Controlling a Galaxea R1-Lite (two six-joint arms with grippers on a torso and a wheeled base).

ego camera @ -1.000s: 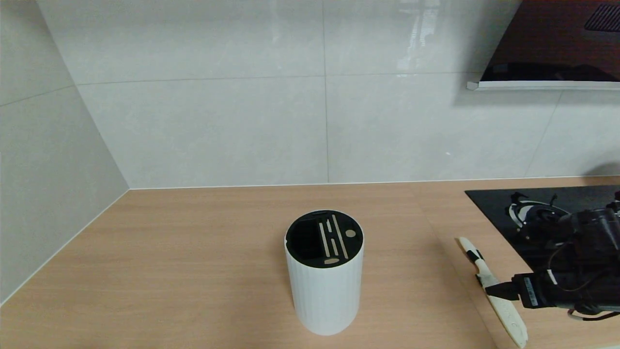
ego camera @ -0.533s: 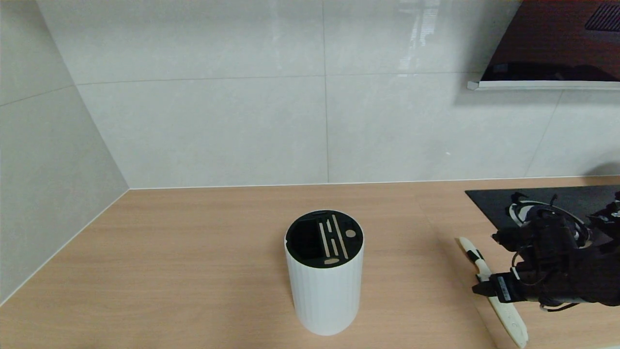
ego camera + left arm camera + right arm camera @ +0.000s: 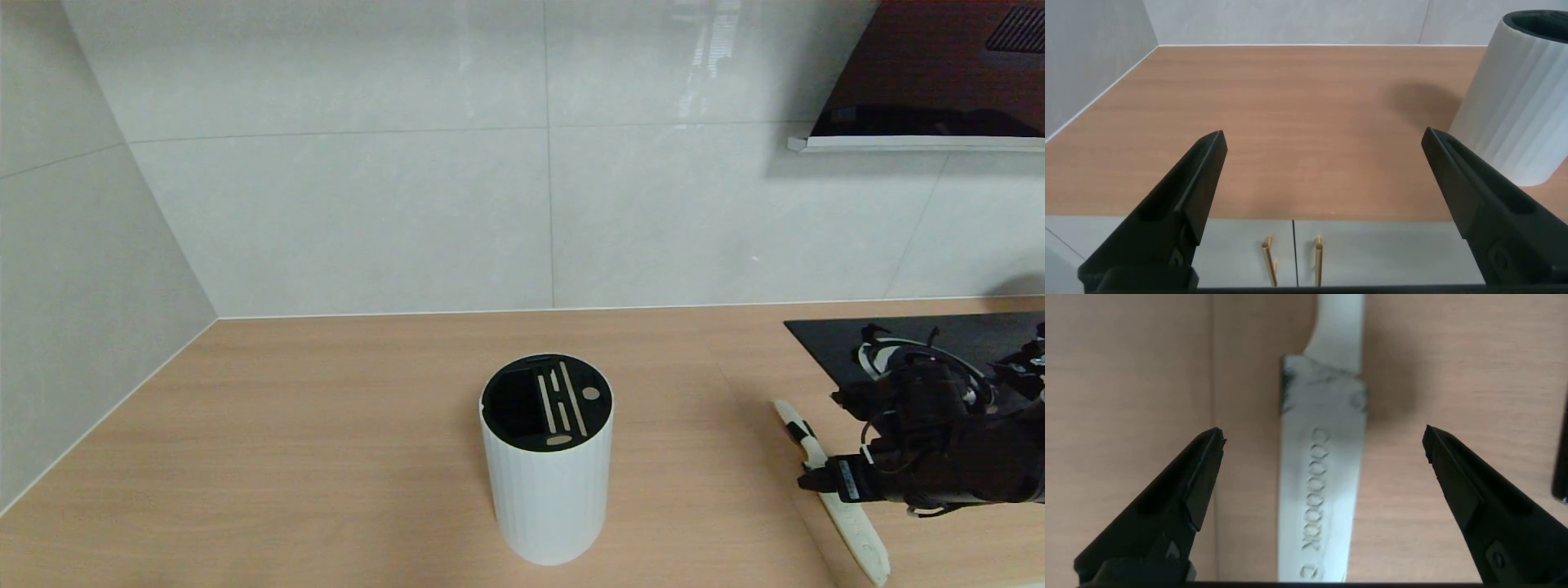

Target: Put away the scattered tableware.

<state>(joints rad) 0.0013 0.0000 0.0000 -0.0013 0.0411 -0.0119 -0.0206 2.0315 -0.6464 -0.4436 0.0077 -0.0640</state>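
A white knife [image 3: 856, 532] with a black band lies flat on the wooden counter [image 3: 326, 425] at the right, beside the hob. My right gripper [image 3: 823, 482] hangs just over its middle, open, with a finger on each side of the knife [image 3: 1323, 465] and clear of it. A white ribbed cylindrical holder [image 3: 549, 482] with a black slotted top stands upright mid-counter. My left gripper [image 3: 1323, 139] is open and holds nothing, low by the counter's front edge, with the holder [image 3: 1527, 98] off to one side.
A black gas hob [image 3: 824, 347] with a burner occupies the counter's far right. A range hood [image 3: 922, 82] hangs above it. Tiled walls close the back and left. Cabinet doors with gold handles [image 3: 1267, 257] sit under the front edge.
My right gripper has shifted left and slightly farther back, settling over the knife's middle with the wrist lowered. The knife and holder have stayed put.
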